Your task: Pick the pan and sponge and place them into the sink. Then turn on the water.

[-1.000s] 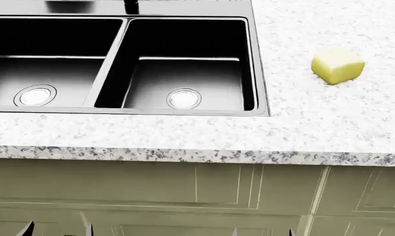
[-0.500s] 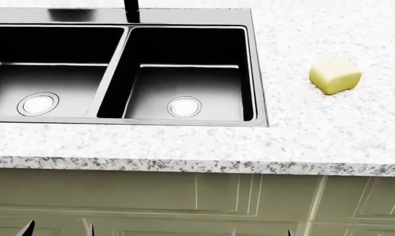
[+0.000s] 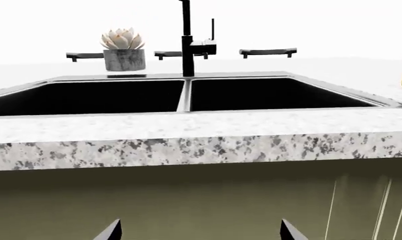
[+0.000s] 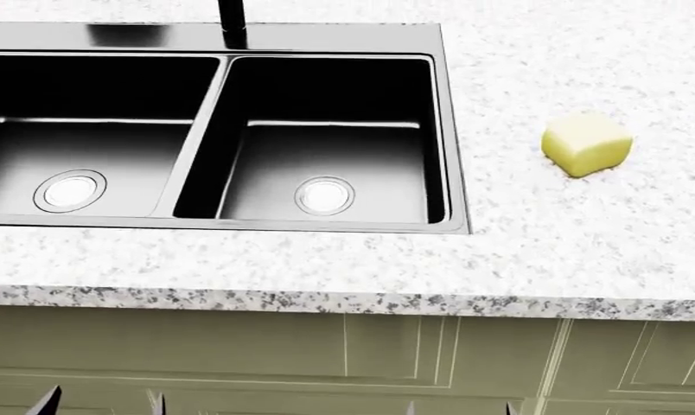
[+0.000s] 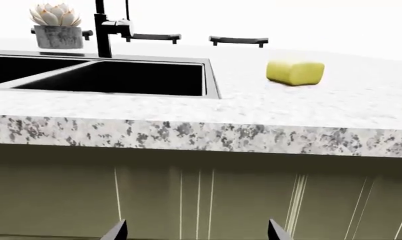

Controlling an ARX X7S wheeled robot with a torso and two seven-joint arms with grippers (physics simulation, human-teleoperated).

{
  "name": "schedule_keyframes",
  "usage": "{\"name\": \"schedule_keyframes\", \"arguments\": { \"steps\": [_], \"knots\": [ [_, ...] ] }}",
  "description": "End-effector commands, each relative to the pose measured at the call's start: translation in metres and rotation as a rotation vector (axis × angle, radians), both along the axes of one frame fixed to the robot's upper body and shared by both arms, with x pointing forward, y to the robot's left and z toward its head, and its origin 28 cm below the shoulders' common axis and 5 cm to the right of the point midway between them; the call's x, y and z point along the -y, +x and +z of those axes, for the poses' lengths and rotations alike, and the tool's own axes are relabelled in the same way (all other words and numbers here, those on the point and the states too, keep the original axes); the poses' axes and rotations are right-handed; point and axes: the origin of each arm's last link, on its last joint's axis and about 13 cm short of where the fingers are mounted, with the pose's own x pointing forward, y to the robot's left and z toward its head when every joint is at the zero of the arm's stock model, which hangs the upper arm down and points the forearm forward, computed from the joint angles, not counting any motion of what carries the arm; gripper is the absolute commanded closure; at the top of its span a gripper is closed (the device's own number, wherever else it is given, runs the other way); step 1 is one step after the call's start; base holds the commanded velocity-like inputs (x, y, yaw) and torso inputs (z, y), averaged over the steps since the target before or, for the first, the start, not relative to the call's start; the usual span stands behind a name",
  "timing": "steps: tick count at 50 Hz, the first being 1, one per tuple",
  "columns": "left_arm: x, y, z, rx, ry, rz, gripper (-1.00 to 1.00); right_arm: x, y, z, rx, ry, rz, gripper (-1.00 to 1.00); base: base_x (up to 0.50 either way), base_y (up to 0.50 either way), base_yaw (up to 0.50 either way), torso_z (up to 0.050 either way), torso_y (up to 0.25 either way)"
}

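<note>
So the sink (image 4: 446, 130) is a black double one set into the speckled counter (image 4: 555, 251), two basins with one round silver drain (image 4: 324, 195) in each, and neither basin holds anything besides its drain. One pale-yellow sponge (image 4: 586, 143) sits on the counter off the sink's right edge, apart from it, nowhere near the front edge. No pan shows in any view. One tall black tap (image 3: 186, 40) stands at the back rim over the divider, with one potted succulent (image 3: 123, 49) behind the left basin. Both grippers hang below the counter's front edge facing the cabinet doors (image 5: 187, 200). Left gripper (image 3: 197, 232) and right gripper (image 5: 195, 231) each have their tips spread wide, holding nothing, touching nothing.
</note>
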Motion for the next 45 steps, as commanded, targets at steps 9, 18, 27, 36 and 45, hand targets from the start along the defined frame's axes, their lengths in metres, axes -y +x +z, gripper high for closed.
{"name": "schedule_keyframes", "arguments": {
  "steps": [9,18,27,36,45],
  "knots": [
    [0.001,0.000,0.002,-0.028,-0.025,0.012,-1.00,-0.002,0.000,-0.001,-0.013,-0.006,0.005,-1.00,0.00,0.00,0.00,0.000,0.000],
    [-0.001,0.007,0.017,-0.019,-0.002,0.078,-1.00,-0.002,0.003,0.013,0.035,-0.014,-0.017,-1.00,0.00,0.00,0.00,0.000,0.000],
    [-0.004,0.019,0.085,0.025,-0.025,0.061,-1.00,0.008,0.013,0.084,0.143,-0.019,-0.042,-1.00,0.00,0.00,0.00,0.000,0.000],
    [-0.016,0.030,0.147,0.051,0.011,0.047,-1.00,0.033,0.019,0.156,0.200,-0.017,-0.123,-1.00,0.00,0.00,0.00,0.000,0.000],
    [-0.016,0.039,0.161,0.027,0.027,0.055,-1.00,0.046,0.010,0.164,0.168,-0.050,-0.162,-1.00,0.00,0.00,0.00,0.000,0.000]
  ]
}}
